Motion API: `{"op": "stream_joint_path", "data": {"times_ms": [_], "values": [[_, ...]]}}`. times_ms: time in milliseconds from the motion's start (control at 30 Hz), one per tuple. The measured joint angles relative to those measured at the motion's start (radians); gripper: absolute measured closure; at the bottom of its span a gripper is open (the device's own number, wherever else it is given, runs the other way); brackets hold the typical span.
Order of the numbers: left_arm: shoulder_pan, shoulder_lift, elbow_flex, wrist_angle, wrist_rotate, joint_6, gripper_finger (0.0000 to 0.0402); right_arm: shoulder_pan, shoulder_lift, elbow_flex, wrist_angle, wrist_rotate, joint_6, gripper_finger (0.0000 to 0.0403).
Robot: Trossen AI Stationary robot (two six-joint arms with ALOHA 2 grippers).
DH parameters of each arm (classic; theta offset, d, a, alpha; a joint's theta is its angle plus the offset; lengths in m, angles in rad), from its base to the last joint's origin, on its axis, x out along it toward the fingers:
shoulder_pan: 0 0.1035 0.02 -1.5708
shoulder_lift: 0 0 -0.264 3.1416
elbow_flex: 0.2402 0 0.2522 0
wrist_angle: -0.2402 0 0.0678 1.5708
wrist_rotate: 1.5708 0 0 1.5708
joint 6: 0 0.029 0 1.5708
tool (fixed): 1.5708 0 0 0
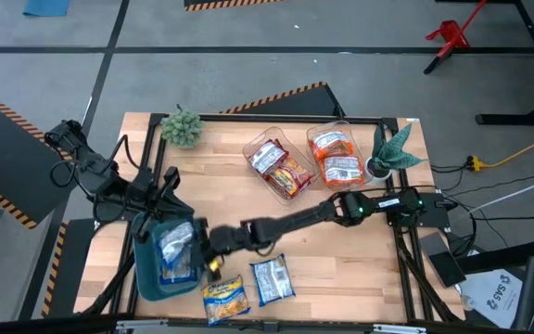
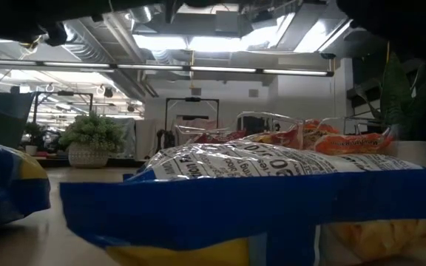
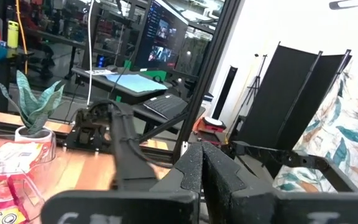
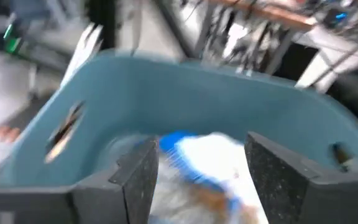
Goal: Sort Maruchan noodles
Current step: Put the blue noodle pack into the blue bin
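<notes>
High view shows my right pincer [image 1: 209,249] open over the blue bin [image 1: 146,269], a blue packet [image 1: 176,252] already inside, two packets [image 1: 248,289] unsorted on the surface [image 1: 341,269]; left pincer [image 1: 167,182] waits shut.

Grey floor [image 1: 248,56] w/ hazard tape, ceiling strip lights [image 2: 220,41], desk w/ monitor [image 3: 166,40]

High view: directly above, facing down on the whole table [image 1: 341,250] and 2 arms. Low view: at tabletop level, very near a blue packet [image 2: 228,196], facing across to the far potted plant [image 2: 89,140]. Left wrist view: faces right across the table. Right wrist view: close over the blue bin [image 4: 185,99], also seen in the high view.
</notes>
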State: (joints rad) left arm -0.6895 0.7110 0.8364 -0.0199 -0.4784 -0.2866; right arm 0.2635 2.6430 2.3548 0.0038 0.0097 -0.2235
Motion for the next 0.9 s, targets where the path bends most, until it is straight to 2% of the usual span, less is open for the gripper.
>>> {"op": "stream_joint_path", "data": {"times_ms": [133, 367, 533, 700, 900], "values": [[0.000, 0.002, 0.000, -0.028, 0.001, -0.018, 0.0401, 0.030, 0.000, 0.000, -0.088, 0.113, -0.019, 0.0205], [0.000, 0.023, 0.000, -0.131, -0.017, -0.132, 0.0401, 0.012, 0.000, 0.000, -0.109, 0.111, 0.001, 0.0274], [-0.025, 0.056, -0.013, -0.268, -0.008, -0.356, 0.0401, 0.005, -0.003, 0.000, -0.178, 0.104, 0.092, 0.0307], [-0.098, 0.089, -0.016, -0.450, -0.053, -0.623, 0.0401, 0.022, -0.066, 0.000, -0.376, 0.050, 0.141, 0.0343], [-0.162, 0.088, -0.016, -0.515, -0.036, -0.780, 0.0401, 0.072, -0.167, 0.001, -0.573, 0.104, 0.139, 0.0398]]}}
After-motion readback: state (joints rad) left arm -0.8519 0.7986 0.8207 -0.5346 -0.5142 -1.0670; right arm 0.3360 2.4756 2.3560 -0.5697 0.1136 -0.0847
